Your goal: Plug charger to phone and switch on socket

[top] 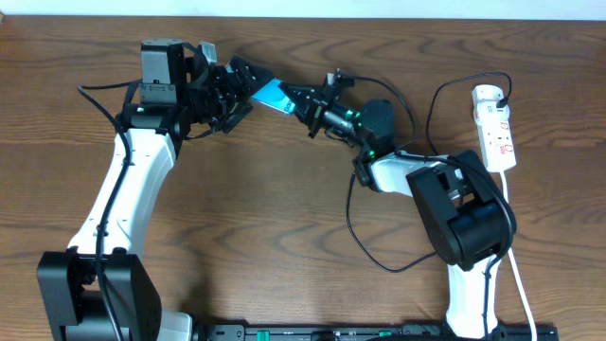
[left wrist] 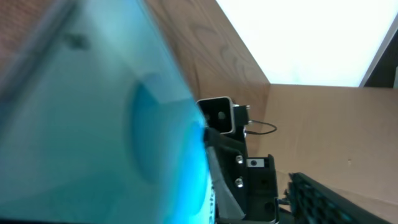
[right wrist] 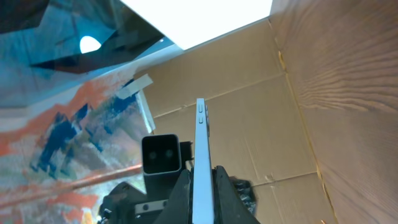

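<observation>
Overhead: socket right of phone

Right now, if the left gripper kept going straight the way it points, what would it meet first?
The phone. The right gripper, shut on it, holds it just ahead of the left gripper, and its teal screen fills the left wrist view. Whether the two touch yet, I cannot tell.

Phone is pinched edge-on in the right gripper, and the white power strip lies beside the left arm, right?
No: the overhead view shows the power strip lying beside the right arm, not the left. The phone is pinched edge-on in the right gripper, as you say.
</observation>
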You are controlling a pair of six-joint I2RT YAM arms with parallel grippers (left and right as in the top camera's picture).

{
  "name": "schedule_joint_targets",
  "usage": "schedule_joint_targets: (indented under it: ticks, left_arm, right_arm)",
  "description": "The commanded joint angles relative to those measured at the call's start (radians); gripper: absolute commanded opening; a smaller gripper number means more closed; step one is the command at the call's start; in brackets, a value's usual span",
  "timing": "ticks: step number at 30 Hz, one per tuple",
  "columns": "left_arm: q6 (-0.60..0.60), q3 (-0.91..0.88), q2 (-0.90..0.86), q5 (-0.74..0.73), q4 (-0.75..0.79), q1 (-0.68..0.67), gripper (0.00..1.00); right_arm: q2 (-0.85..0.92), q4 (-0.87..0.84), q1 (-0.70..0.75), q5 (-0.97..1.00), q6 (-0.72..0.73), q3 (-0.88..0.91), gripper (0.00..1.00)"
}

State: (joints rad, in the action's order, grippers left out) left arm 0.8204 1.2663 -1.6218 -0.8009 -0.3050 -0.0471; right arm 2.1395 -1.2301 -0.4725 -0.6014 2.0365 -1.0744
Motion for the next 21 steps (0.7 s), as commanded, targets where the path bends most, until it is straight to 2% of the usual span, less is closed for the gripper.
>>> schedule_joint_targets:
  ticks: [1, 6, 13, 21]
  left_arm:
    - [0.001, 0.003, 0.002, 0.026, 0.008, 0.0, 0.78]
    - [0.017, 0.003, 0.002, 0.035, 0.008, 0.0, 0.61]
    - [0.024, 0.003, 0.002, 0.036, 0.008, 0.0, 0.56]
    - [0.023, 0.003, 0.002, 0.036, 0.021, 0.0, 0.55]
  right_arm:
    - [0.0, 0.003, -0.02, 0.066, 0.013, -0.018, 0.01]
    - [0.0, 0.007, -0.027, 0.073, 0.012, -0.018, 0.01]
    - [0.0, 0.007, -0.027, 0.073, 0.013, -0.018, 0.01]
    - [0.0, -0.014, -0.044, 0.126, 0.013, -0.018, 0.01]
